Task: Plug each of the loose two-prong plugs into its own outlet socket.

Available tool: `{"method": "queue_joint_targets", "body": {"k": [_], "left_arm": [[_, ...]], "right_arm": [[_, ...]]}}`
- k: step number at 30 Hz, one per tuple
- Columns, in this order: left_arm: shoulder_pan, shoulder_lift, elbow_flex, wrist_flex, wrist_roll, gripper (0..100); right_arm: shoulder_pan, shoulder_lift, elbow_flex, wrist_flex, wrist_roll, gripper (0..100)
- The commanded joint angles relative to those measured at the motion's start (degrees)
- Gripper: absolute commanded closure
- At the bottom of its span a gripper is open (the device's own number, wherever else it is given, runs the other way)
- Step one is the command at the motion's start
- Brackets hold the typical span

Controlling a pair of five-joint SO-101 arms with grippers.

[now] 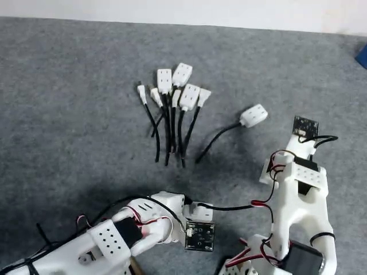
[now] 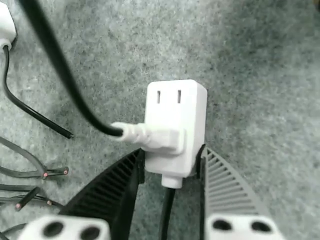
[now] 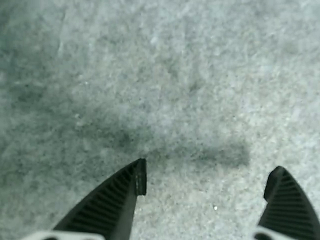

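A white outlet socket (image 2: 176, 125) with two slots facing up sits between the fingers of my left gripper (image 2: 171, 151), which is closing on its sides. A white plug (image 2: 150, 136) with a black cord is pushed into the socket's top face. My right gripper (image 3: 207, 172) is open over bare grey carpet, holding nothing. In the high view a bunch of white sockets (image 1: 164, 80) and small two-prong plugs (image 1: 141, 91) with black cords lies at the middle back. A lone socket (image 1: 253, 116) lies to the right of the bunch.
The left arm (image 1: 132, 229) lies low at the front, the right arm (image 1: 298, 189) at the right. Cut cord ends (image 2: 45, 175) and another white socket (image 2: 5, 27) lie beside the one between my left fingers. Grey carpet (image 1: 69, 114) covers the table.
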Motion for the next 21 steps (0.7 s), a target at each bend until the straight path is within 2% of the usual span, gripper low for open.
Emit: {"method": "queue_joint_targets", "body": {"k": [1, 7, 10, 15, 18, 21], "left_arm": [[-4.44, -0.57, -1.71, -0.88, -0.26, 100], [-26.95, -0.57, -8.66, -1.05, -0.35, 99], [-34.59, -0.57, -10.95, -1.05, -0.62, 99], [-35.56, -0.57, -11.21, -0.7, -0.26, 99], [-31.96, -0.57, -11.65, 1.32, -0.18, 89], [-24.4, -0.57, -13.32, 8.88, 0.09, 79]], "right_arm": [[-0.66, -0.13, -0.22, -1.01, 0.79, 63.7], [-0.75, -0.13, -0.04, -1.98, 0.7, 63.7], [-0.75, -0.31, 1.8, -3.82, 0.7, 63.7], [-1.54, -0.57, 2.51, -4.18, 0.7, 63.7], [-1.54, -0.57, 2.51, -4.18, 0.7, 63.7], [-1.63, -0.48, 2.42, -4.18, 0.79, 63.7]]}}
